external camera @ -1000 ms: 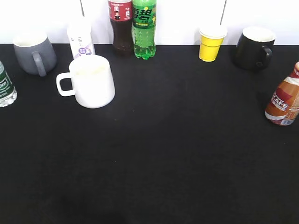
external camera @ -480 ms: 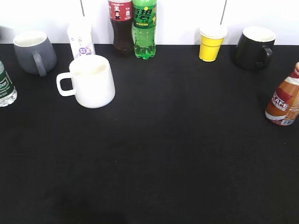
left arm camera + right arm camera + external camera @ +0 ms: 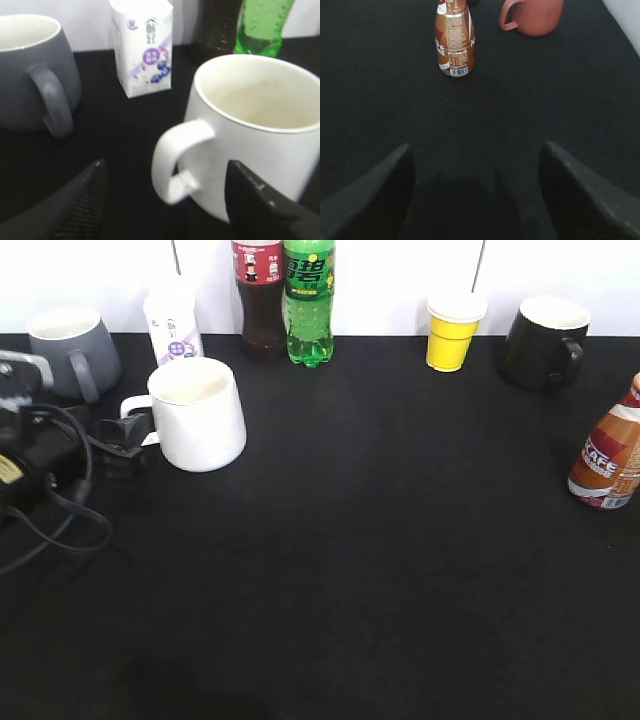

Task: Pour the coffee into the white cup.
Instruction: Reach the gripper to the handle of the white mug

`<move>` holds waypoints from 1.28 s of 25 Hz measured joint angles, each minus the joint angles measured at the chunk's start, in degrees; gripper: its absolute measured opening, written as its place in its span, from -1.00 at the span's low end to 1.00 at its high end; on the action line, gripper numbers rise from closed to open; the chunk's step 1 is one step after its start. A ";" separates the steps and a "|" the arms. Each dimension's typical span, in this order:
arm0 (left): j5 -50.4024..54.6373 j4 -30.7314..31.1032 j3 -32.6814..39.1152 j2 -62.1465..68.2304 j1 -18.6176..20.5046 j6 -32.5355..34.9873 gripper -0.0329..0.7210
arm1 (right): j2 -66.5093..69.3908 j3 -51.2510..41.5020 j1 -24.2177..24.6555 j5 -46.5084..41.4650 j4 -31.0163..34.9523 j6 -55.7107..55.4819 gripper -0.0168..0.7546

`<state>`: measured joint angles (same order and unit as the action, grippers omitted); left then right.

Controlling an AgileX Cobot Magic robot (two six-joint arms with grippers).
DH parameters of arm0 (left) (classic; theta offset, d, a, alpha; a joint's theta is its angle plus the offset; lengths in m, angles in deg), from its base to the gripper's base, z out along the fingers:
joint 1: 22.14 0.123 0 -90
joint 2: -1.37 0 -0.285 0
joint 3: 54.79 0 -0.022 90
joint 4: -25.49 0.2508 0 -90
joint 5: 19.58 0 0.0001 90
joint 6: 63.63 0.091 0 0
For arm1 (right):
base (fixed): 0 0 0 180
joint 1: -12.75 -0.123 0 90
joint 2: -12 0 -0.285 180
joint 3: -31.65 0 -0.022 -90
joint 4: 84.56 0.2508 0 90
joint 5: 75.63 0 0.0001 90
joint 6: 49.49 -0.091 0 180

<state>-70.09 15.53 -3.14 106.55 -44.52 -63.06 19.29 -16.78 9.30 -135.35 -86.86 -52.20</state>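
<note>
The coffee bottle (image 3: 606,458) stands upright at the table's right edge, neck up and long axis vertical; it is probably smooth, light plastic, so I would grip its curvy waist. In the right wrist view it stands well ahead of the right gripper (image 3: 475,195), whose jaws are spread wide and empty, with a terracotta mug (image 3: 534,16) beyond. Far left, the white cup (image 3: 197,413) sits mouth up, stiff and breakable; its handle (image 3: 176,162) lies between the left gripper's (image 3: 167,200) wide-spread fingers, beside a grey mug (image 3: 32,82).
</note>
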 joint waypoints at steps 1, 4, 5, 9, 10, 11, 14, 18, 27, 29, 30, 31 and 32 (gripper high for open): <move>-2.96 0.00 0.00 1.91 0.00 0.00 0.56 | 0.00 0.00 0.00 0.00 0.00 0.00 0.56; -10.09 0.00 0.00 6.95 0.00 0.00 0.56 | 0.00 0.00 0.00 0.00 0.00 0.00 0.56; -12.51 0.00 0.00 8.05 0.00 0.00 0.53 | 0.00 0.00 0.00 0.00 0.00 0.00 0.56; -14.95 -1.93 0.00 10.03 0.00 0.00 0.43 | 0.00 0.00 0.00 0.00 0.00 0.00 0.56; -14.95 -2.36 -0.07 10.03 0.00 0.00 0.43 | 0.00 0.00 0.00 0.00 0.00 0.00 0.56; -14.75 -2.62 -0.41 10.03 0.00 0.00 0.43 | 0.00 0.00 0.00 0.00 0.00 0.00 0.56; -14.86 -2.71 -1.61 11.43 0.00 0.00 0.43 | 0.00 0.00 0.00 0.00 0.00 0.00 0.56; -17.81 -2.77 -1.74 14.32 0.00 0.00 0.43 | 0.00 0.00 0.00 0.00 0.00 0.00 0.56; -19.01 -2.61 -3.12 15.38 0.55 0.00 0.43 | 0.00 0.00 0.00 0.03 0.00 0.00 0.56; -18.94 -2.67 -4.57 15.50 0.55 0.00 0.41 | 0.00 0.00 0.00 0.03 0.00 0.00 0.56; -18.34 -2.67 -5.44 15.70 0.55 0.00 0.39 | 0.00 0.00 0.00 0.03 0.00 0.00 0.56; -17.18 -2.79 -6.14 15.80 0.60 0.00 0.38 | 0.00 0.00 0.00 0.03 0.00 0.00 0.56; -16.77 -2.81 -6.29 15.87 0.74 0.00 0.38 | 0.00 0.00 0.00 0.03 0.00 0.00 0.56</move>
<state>-86.86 12.72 -9.43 122.42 -43.78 -63.06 19.29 -16.78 9.30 -135.31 -86.86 -52.20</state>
